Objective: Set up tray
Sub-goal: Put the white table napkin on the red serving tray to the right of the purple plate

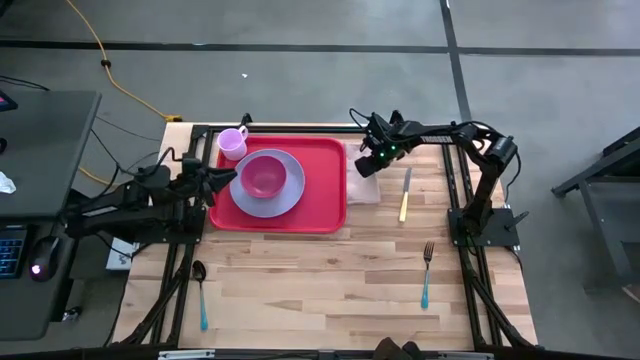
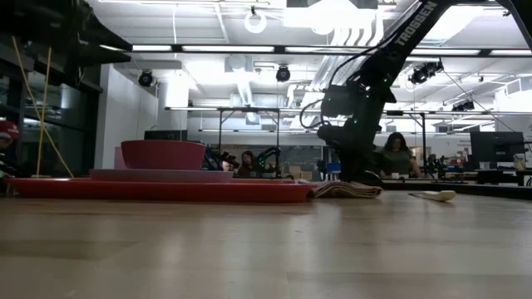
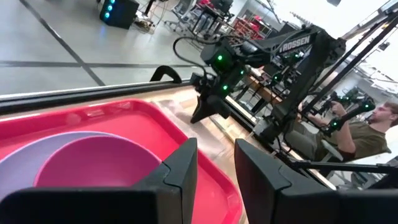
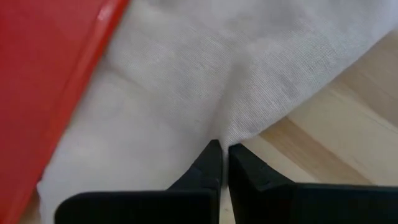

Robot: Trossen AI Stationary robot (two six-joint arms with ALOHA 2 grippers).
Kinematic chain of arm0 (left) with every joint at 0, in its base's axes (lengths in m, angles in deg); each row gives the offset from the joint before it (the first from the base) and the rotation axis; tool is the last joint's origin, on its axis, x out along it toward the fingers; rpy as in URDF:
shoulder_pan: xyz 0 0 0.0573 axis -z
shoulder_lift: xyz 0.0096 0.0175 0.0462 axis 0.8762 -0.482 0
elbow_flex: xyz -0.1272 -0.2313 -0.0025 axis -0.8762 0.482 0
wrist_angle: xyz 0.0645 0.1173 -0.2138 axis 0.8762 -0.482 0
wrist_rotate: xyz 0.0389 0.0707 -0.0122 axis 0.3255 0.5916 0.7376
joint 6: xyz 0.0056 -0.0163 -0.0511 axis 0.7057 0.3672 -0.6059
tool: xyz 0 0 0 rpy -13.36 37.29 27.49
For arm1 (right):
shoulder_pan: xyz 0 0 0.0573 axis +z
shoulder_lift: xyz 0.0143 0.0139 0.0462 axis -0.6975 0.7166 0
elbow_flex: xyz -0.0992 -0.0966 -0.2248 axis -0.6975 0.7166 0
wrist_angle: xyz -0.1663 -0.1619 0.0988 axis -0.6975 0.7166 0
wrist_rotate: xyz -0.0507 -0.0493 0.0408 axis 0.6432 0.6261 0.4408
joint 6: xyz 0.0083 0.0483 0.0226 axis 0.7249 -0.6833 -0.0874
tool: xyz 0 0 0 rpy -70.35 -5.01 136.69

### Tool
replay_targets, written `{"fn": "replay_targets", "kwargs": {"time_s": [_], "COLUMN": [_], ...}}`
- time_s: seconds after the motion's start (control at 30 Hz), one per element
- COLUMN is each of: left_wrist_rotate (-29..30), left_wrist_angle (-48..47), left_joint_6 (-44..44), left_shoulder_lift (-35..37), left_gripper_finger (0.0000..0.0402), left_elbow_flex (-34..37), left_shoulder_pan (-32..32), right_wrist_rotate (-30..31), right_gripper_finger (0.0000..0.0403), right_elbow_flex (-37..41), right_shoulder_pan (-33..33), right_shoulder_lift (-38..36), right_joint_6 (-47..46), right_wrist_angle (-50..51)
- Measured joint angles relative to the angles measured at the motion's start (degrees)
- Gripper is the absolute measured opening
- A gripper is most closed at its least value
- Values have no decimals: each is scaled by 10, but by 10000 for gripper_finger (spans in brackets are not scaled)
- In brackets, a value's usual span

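Note:
The red tray (image 1: 325, 205) lies on the wooden table and carries a lavender plate (image 1: 290, 195) with a pink bowl (image 1: 263, 176) on it. A lavender cup (image 1: 233, 142) stands at the tray's far left corner. A white napkin (image 1: 365, 188) lies on the table against the tray's right rim. My right gripper (image 1: 366, 167) comes down on the napkin's far part, shut on it. My left gripper (image 1: 228, 180) hovers at the tray's left rim beside the bowl; it is open, with nothing between its fingers (image 3: 186, 165). My right gripper pinches the napkin at an edge (image 4: 242, 134) between its two fingertips, slanting down from above. A crease (image 4: 214, 93) runs through the cloth from the fingertips. One layer or several, I cannot tell. The napkin (image 2: 345, 189) still lies flat on the table beside the tray.
A knife with a yellow handle (image 1: 405, 195) lies right of the napkin. A fork with a teal handle (image 1: 427, 272) lies near right and a spoon (image 1: 200, 290) near left. Bare wood fills the near half. A person (image 3: 367, 134) sits beyond the table.

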Motion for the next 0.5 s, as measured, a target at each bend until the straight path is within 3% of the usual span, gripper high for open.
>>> {"fn": "replay_targets", "kwargs": {"time_s": [0.5], "left_wrist_rotate": [0], "left_wrist_angle": [0], "left_joint_6": [-30], "left_shoulder_lift": [4], "left_gripper_finger": [138], "left_elbow_flex": [37], "left_shoulder_pan": [0], "right_wrist_rotate": [33], "right_gripper_finger": [0], "right_elbow_flex": [-118], "right_shoulder_pan": [0], "right_shoulder_lift": [-1], "right_joint_6": [46], "right_wrist_angle": [130]}}
